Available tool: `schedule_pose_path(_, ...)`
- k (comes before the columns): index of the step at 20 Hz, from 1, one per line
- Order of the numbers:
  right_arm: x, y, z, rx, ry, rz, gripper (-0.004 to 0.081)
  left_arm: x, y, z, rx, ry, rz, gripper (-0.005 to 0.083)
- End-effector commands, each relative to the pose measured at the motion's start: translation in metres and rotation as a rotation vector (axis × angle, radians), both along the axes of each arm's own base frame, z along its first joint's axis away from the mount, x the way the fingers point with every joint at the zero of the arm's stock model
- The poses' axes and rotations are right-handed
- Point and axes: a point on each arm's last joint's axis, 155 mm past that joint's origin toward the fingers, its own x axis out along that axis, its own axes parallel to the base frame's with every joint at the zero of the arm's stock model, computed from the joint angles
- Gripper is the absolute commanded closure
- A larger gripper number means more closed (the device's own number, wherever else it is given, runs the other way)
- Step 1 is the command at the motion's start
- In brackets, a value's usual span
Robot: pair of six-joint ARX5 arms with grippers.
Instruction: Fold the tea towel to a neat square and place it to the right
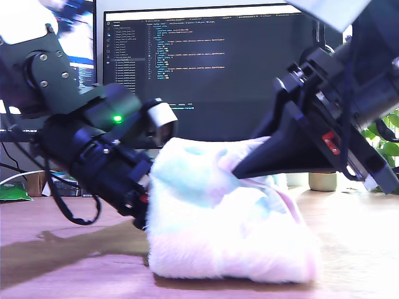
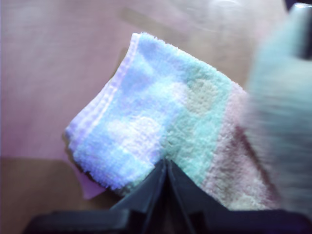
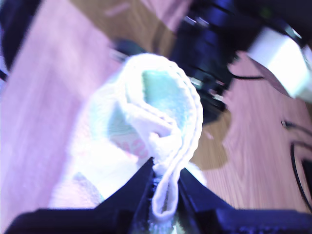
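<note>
The tea towel (image 1: 212, 230) is a fluffy white heap with faint pink and mint bands, resting on the wooden table (image 1: 62, 261) in front of the monitor. My first gripper (image 2: 165, 163), on the arm at the exterior view's left (image 1: 144, 208), is shut on the towel's (image 2: 165, 112) edge, and its tips are hidden by the cloth. My second gripper (image 3: 163, 195) reaches in from the exterior view's right (image 1: 235, 168). It is shut on a raised fold of the towel (image 3: 161, 107) at the top of the heap.
A large monitor (image 1: 206, 62) with code on it stands right behind the towel. At the exterior view's right are a green plant (image 1: 383, 140) and a pale pot (image 1: 322, 180). A green packet (image 1: 12, 190) and cables lie at that view's left.
</note>
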Motion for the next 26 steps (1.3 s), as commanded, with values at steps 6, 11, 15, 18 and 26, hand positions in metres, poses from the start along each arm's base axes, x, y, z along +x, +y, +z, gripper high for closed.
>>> schedule_pose_path(6,0.018,-0.032,-0.03,-0.055,0.15,-0.159,0.0782,-0.035,0.045,-0.073,0.267,0.104,0.034,0.0795)
schedule_pose_path(11,0.02,-0.042,-0.027,-0.039,0.323,-0.286,0.0782,-0.026,0.051,-0.076,0.283,0.089,0.064,0.0795)
schedule_pose_path(15,0.012,-0.045,-0.031,-0.056,0.408,-0.317,0.0782,-0.023,0.049,-0.075,0.273,0.075,0.065,0.0795)
schedule_pose_path(18,0.008,-0.043,-0.037,-0.062,0.44,-0.302,0.0782,-0.02,0.046,-0.073,0.261,0.065,0.073,0.0795)
schedule_pose_path(26,0.012,-0.036,-0.068,-0.076,0.516,-0.311,0.0782,-0.018,0.043,-0.071,0.245,0.055,0.071,0.0795)
